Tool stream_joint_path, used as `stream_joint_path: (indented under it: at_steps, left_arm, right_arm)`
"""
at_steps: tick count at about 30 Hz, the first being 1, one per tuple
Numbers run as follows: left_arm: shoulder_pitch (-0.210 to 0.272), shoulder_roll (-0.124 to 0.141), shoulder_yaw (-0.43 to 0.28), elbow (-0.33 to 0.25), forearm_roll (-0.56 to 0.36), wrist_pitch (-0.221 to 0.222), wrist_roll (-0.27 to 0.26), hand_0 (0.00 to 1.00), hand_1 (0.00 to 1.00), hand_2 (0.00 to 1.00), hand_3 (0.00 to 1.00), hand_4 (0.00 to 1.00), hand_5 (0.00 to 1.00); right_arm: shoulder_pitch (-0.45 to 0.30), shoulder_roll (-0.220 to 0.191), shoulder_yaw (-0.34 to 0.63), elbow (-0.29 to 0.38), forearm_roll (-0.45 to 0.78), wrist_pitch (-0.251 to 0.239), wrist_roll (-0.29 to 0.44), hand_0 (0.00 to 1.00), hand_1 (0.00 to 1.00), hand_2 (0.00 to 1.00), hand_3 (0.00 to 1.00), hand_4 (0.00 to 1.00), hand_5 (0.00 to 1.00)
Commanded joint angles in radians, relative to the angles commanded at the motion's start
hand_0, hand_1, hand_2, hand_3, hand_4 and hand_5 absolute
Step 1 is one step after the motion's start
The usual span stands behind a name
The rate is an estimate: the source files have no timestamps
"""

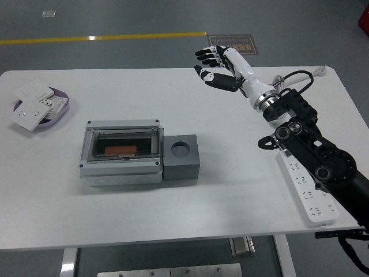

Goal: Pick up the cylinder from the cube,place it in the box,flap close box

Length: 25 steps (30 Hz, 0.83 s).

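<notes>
A grey box (121, 151) with a clear lid lying flat over it sits left of centre on the white table (173, 219). An orange piece shows through the lid (122, 149). A dark grey cube (181, 156) with an empty round socket on top touches the box's right side. No cylinder shows apart from the orange piece. My right hand (214, 66) is open, fingers spread, raised above the table's far right part, well away from the cube. My left hand is out of view.
A purple tray (62, 109) with white socket plates (30, 112) lies at the far left. A white power strip (308, 193) and its cable (288, 81) lie along the right edge under my right arm.
</notes>
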Motion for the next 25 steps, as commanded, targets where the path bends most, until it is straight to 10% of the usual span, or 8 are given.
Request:
stream_joint_path:
  at_steps: [25]
  left_arm:
    - [-0.025, 0.011, 0.007, 0.0, -0.003, -0.003, -0.01, 0.604, 0.587, 0.59, 0.585, 0.64, 0.202]
  right_arm:
    - [-0.136, -0.061, 0.137, 0.053, 0.034, -0.039, 0.135, 0.796, 0.748, 0.752, 0.724, 0.648, 0.317]
